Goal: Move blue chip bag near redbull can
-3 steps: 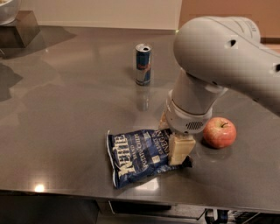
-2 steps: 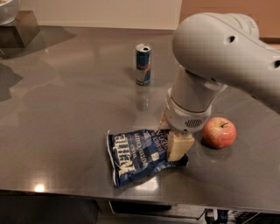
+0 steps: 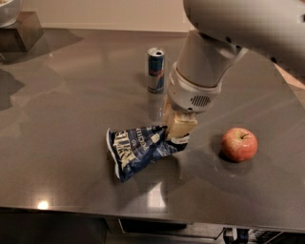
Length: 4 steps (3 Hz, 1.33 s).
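The blue chip bag (image 3: 137,150) lies on the grey table (image 3: 66,124) in front of centre, its right end pulled up off the surface. My gripper (image 3: 177,137) comes down from the big white arm and is shut on that raised right end. The redbull can (image 3: 156,70) stands upright behind the bag, a little left of the arm, about a bag's length from it. The gripper's fingertips are partly hidden by the bag's crinkled edge.
A red apple (image 3: 239,144) sits on the table to the right of the gripper. A dark block (image 3: 21,33) with a pale bowl (image 3: 8,9) on it stands at the back left corner. The table's front edge (image 3: 143,217) runs just below the bag.
My gripper has moved left and towards the back, dragging the bag with it. The bag's right end has risen off the table. The can and apple have not moved.
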Motion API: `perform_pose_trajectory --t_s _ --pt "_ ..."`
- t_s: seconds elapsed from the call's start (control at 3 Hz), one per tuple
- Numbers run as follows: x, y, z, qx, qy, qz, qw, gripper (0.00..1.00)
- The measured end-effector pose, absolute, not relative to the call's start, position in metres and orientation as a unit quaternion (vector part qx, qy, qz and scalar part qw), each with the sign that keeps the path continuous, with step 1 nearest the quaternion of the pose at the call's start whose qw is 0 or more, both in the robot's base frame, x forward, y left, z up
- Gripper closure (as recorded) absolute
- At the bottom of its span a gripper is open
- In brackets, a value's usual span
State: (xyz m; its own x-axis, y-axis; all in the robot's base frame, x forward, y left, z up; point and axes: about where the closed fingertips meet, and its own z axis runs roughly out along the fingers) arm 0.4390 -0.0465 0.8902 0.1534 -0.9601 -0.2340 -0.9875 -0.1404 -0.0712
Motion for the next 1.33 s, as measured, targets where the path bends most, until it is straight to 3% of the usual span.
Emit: perform_pose_trajectory --t_s 0.33,1.0,1.33 --pt "0.474 -0.039 0.910 -0.752 0.645 0.066 0.122 1.00" --pt "0.556 -0.078 0.919 -0.770 0.622 0.045 0.137 1.00" --pt "0.585 -0.096 0.908 -0.780 0.608 0.045 0.144 0.85"
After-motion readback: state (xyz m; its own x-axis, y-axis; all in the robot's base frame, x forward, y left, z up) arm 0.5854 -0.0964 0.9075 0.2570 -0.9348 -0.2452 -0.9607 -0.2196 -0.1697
